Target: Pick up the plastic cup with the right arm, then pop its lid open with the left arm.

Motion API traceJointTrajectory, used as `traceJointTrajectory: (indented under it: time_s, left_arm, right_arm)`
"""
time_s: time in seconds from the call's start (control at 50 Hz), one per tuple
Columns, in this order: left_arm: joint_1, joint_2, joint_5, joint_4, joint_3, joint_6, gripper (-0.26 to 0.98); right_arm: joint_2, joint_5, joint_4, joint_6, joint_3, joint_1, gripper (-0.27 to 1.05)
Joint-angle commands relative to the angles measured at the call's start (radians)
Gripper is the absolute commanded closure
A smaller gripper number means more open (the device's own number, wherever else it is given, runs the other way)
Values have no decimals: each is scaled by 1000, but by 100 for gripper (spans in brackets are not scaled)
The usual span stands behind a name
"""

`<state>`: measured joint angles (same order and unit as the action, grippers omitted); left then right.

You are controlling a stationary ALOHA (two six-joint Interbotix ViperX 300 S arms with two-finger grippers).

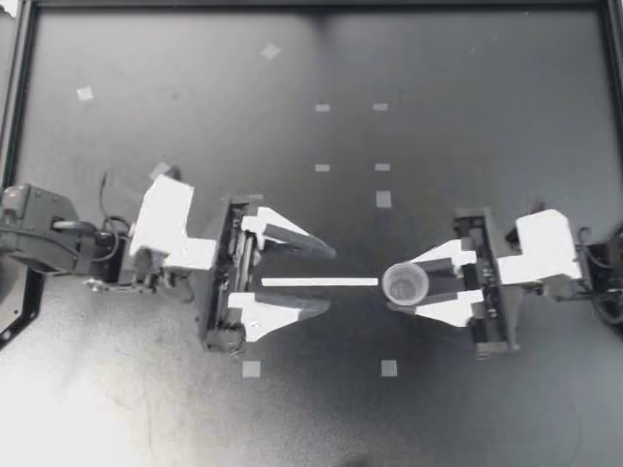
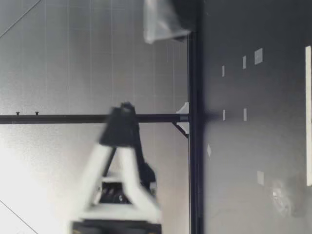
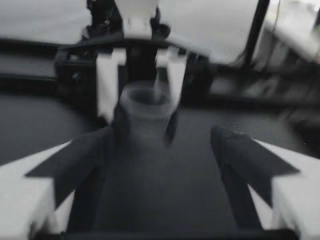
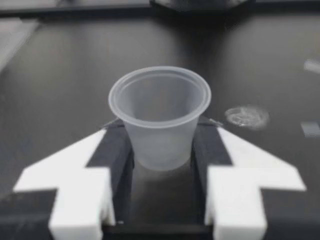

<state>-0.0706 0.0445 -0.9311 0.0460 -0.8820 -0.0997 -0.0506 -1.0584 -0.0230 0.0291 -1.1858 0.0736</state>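
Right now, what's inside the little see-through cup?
Nothing shows inside the cup: from above, its bottom looks bare. My right pincer grips it from two sides, and whatever is under the cup is covered.

A white strip (image 1: 319,282) lies flat on the black table (image 1: 467,78). Tape squares (image 1: 384,199) dot the table around the strip. A clear lid (image 4: 246,116) lies near one end of the strip.

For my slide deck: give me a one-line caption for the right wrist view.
Right gripper shut on a small translucent plastic cup, upright, dark table beyond.
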Motion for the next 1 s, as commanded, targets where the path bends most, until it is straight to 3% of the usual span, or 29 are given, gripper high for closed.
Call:
traceJointTrajectory:
  time_s: [0.0, 0.98]
  left_arm:
    - [-3, -25, -5, 2, 0, 78, 1]
    - [-5, -12, -5, 0, -14, 130, 1]
  right_arm:
    - [-58, 3, 0, -2, 2, 9, 44]
    - [-78, 69, 0, -9, 5, 9, 44]
